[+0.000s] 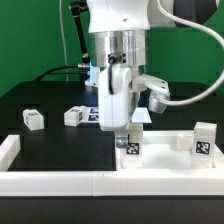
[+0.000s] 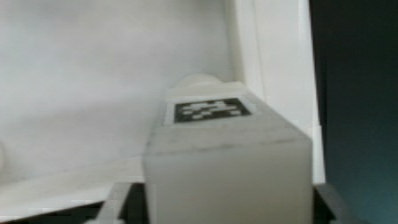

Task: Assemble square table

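Observation:
My gripper (image 1: 127, 134) is shut on a white tagged leg (image 1: 130, 149) and holds it upright over the near left part of the flat white square tabletop (image 1: 165, 152). In the wrist view the leg (image 2: 217, 150) fills the middle, its tag facing the camera, with dark fingers (image 2: 128, 206) on both sides and my gripper (image 2: 228, 212) closed around it. The tabletop (image 2: 89, 100) lies behind it. Whether the leg's lower end touches the slab is hidden. A second leg (image 1: 203, 140) stands upright at the tabletop's corner on the exterior view's right.
Two loose legs (image 1: 33, 119) (image 1: 74, 116) lie on the black table on the exterior view's left. The long white L-shaped rail (image 1: 55, 182) runs along the front and turns up at the left. The marker board (image 1: 91, 112) lies behind the gripper.

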Controlling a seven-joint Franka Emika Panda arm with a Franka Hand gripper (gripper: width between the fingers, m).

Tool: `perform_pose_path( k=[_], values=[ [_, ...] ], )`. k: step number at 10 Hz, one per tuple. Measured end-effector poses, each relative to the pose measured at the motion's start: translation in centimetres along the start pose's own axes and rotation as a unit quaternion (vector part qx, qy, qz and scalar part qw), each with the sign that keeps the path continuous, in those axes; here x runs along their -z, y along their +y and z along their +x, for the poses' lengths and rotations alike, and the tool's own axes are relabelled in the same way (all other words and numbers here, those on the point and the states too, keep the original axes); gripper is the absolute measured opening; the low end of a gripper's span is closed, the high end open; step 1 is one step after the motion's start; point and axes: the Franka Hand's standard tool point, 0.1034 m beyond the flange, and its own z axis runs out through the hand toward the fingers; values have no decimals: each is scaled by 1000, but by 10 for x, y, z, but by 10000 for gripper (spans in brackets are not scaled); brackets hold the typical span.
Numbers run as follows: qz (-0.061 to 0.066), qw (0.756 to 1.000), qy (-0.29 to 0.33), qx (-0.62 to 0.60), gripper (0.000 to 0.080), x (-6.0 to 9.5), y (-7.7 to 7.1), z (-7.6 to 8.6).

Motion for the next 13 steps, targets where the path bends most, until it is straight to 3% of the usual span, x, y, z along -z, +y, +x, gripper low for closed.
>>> perform_pose_path(
  k=[7, 9, 10, 12, 13],
  values=[
    [-4, 995, 10, -102, 300, 0, 3, 2],
    [-4, 996, 8, -93, 545, 1, 4, -2],
    [-3, 997, 1, -77, 616, 11, 8, -10],
    [-2, 998, -17, -62, 643, 34, 16, -23],
    [-2, 998, -13, -63, 648, 31, 16, -20]
  ],
)
